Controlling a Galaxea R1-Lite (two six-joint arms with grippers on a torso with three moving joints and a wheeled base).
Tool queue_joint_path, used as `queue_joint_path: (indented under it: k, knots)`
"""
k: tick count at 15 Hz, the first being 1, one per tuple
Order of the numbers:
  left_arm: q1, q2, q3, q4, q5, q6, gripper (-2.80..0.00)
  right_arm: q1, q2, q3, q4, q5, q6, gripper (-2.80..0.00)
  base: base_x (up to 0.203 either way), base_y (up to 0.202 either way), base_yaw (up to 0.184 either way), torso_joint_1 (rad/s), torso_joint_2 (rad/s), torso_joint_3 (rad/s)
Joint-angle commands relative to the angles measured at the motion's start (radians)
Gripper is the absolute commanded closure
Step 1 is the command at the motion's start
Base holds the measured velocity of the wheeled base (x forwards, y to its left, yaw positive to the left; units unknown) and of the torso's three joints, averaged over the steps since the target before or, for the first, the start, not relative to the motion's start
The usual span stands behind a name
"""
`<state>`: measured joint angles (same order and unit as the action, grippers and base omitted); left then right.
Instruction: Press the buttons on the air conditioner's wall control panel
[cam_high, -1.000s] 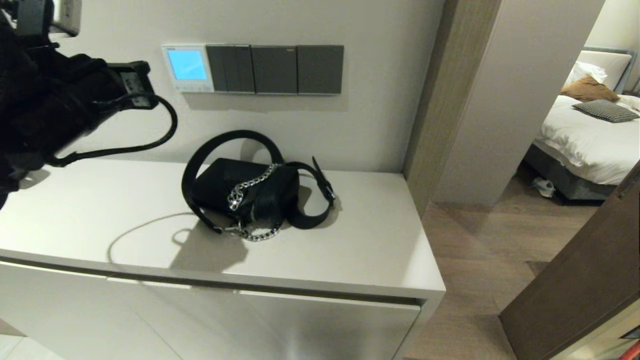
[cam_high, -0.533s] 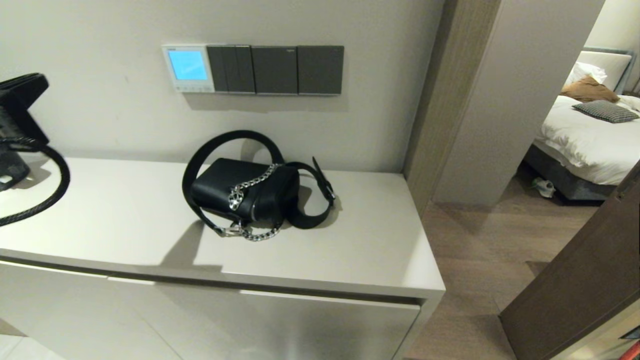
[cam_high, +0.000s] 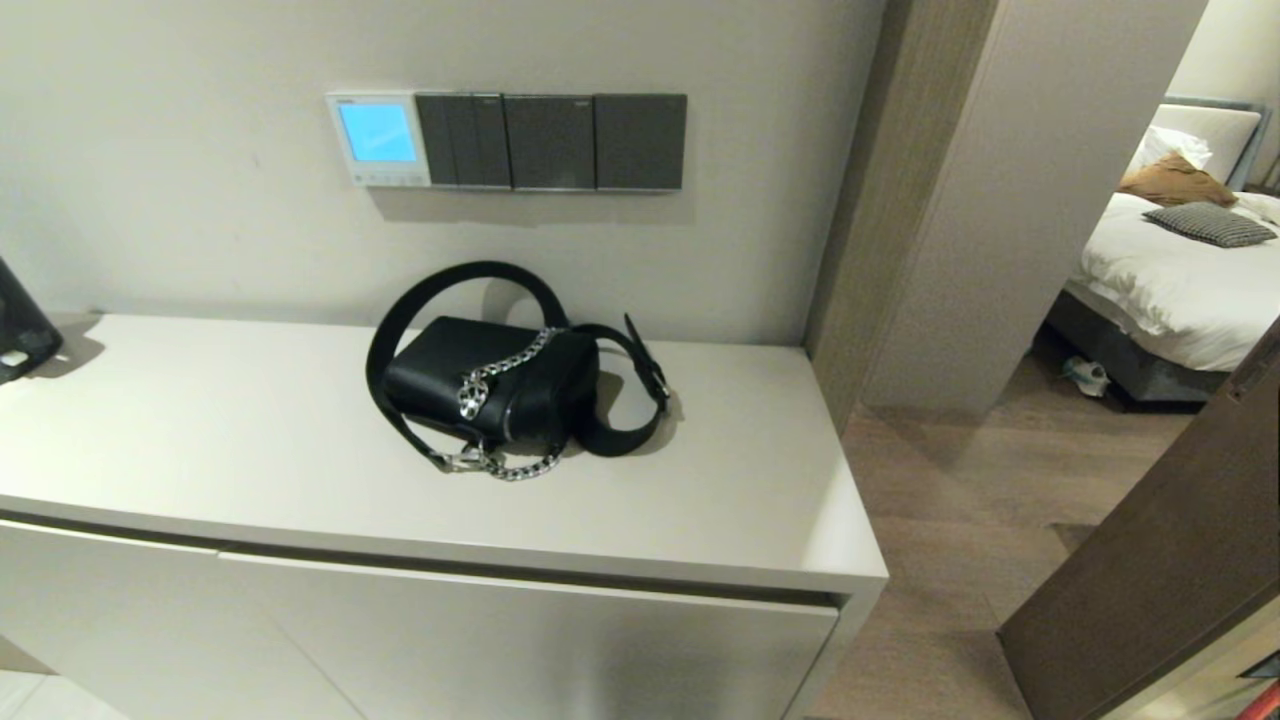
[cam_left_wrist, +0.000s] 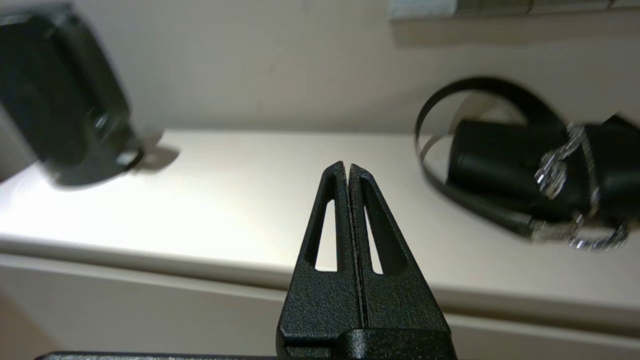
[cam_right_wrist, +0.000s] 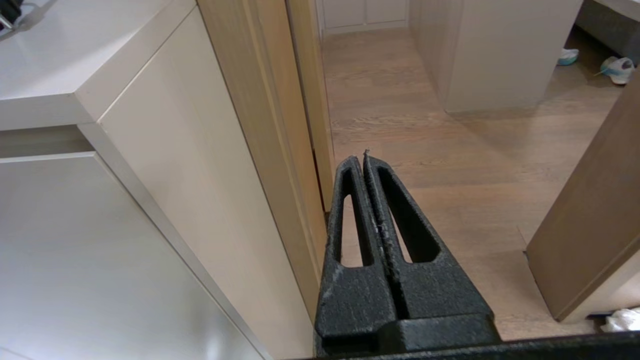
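Left gripper (fingers pressed together) off the wall control panel

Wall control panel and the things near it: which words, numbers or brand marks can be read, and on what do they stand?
None can be read.
wall control panel: lit blue screen, digits too small; tiny mark above it, illegible.
buttons: labels too small.
grey switch plates: small mark, illegible.
black bag: no text visible.

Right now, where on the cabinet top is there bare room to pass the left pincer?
Bare top lies between the dark stand and the black chain-strapped handbag, and right of its strap to the white cabinet top's end. Crowded mid-top.
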<state>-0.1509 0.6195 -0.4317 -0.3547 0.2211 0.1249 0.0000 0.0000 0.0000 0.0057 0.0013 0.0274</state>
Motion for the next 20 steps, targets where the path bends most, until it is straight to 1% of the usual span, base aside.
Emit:
queue_joint_path:
  k: [1, 2, 3, 4, 6, 7, 8, 9, 10, 12, 14, 15, 17, 20]
  knots:
    - [0.000, -0.173, 0.037, 0.107, 0.067, -0.002, 0.00, 0.000, 0.002, 0.002, 0.000, 0.000, 0.000, 0.00, 0.000, 0.000, 0.000, 0.000, 0.00, 0.000]
    - [0.002, -0.221, 0.046, 0.172, 0.109, -0.004, 0.00, 0.000, 0.002, 0.002, 0.000, 0.000, 0.000, 0.00, 0.000, 0.000, 0.000, 0.000, 0.00, 0.000]
    - [0.009, -0.255, 0.051, 0.226, 0.130, -0.005, 0.00, 0.000, 0.002, 0.002, 0.000, 0.000, 0.000, 0.00, 0.000, 0.000, 0.000, 0.000, 0.00, 0.000]
    - [0.041, -0.281, 0.053, 0.288, 0.141, -0.008, 0.00, 0.000, 0.002, 0.002, 0.000, 0.000, 0.000, 0.00, 0.000, 0.000, 0.000, 0.000, 0.00, 0.000]
    - [0.146, -0.309, 0.056, 0.351, 0.141, -0.022, 0.00, 0.000, 0.002, 0.002, 0.000, 0.000, 0.000, 0.00, 0.000, 0.000, 0.000, 0.000, 0.00, 0.000]
    - [0.190, -0.321, 0.063, 0.366, 0.128, -0.026, 0.00, 0.000, 0.002, 0.003, 0.000, 0.000, 0.000, 0.00, 0.000, 0.000, 0.000, 0.000, 0.00, 0.000]
    - [0.216, -0.330, 0.084, 0.372, 0.110, -0.029, 0.00, 0.000, 0.002, 0.002, 0.000, 0.000, 0.000, 0.00, 0.000, 0.000, 0.000, 0.000, 0.00, 0.000]
    - [0.219, -0.333, 0.111, 0.367, 0.097, -0.032, 0.00, 0.000, 0.002, 0.002, 0.000, 0.000, 0.000, 0.00, 0.000, 0.000, 0.000, 0.000, 0.00, 0.000]
    - [0.219, -0.333, 0.134, 0.361, 0.068, -0.042, 0.00, 0.000, 0.002, 0.003, 0.000, 0.000, 0.000, 0.00, 0.000, 0.000, 0.000, 0.000, 0.00, 0.000]
    - [0.219, -0.330, 0.170, 0.353, -0.046, -0.074, 0.00, 0.000, 0.002, 0.002, 0.000, 0.000, 0.000, 0.00, 0.000, 0.000, 0.000, 0.000, 0.00, 0.000]
    - [0.218, -0.306, 0.212, 0.351, -0.132, -0.105, 0.00, 0.000, 0.002, 0.002, 0.000, 0.000, 0.000, 0.00, 0.000, 0.000, 0.000, 0.000, 0.00, 0.000]
    - [0.218, -0.299, 0.226, 0.350, -0.149, -0.115, 0.00, 0.000, 0.002, 0.002, 0.000, 0.000, 0.000, 0.00, 0.000, 0.000, 0.000, 0.000, 0.00, 0.000]
    - [0.217, -0.300, 0.250, 0.329, -0.152, -0.116, 0.00, 0.000, 0.002, 0.002, 0.000, 0.000, 0.000, 0.00, 0.000, 0.000, 0.000, 0.000, 0.00, 0.000]
    - [0.206, -0.296, 0.321, 0.251, -0.158, -0.112, 0.00, 0.000, 0.002, 0.002, 0.000, 0.000, 0.000, 0.00, 0.000, 0.000, 0.000, 0.000, 0.00, 0.000]
